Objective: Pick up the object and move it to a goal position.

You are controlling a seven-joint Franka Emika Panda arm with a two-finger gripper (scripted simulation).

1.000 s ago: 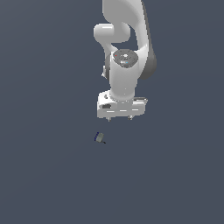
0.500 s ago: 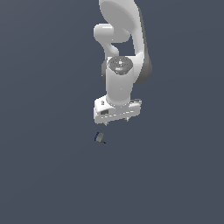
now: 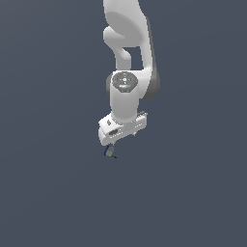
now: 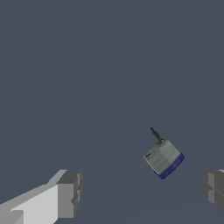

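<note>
The object [image 3: 110,151] is a tiny grey block with a dark blue end and a thin dark tip, lying on the flat dark floor. In the exterior view it sits just below the white hand, slightly toward the exterior view's left. My gripper [image 3: 119,140] hovers right above it, open and empty. In the wrist view the object [image 4: 164,157] lies between the two grey fingers [image 4: 68,192], nearer to the other finger [image 4: 213,189] and touching neither. The gripper's [image 4: 141,190] jaws stand wide apart.
A plain dark grey-blue floor [image 3: 193,193] fills both views. Nothing else shows on it. The white arm [image 3: 126,58] rises above the hand.
The hand has moved down and toward the exterior view's left, closing in on the object. The object has not moved.
</note>
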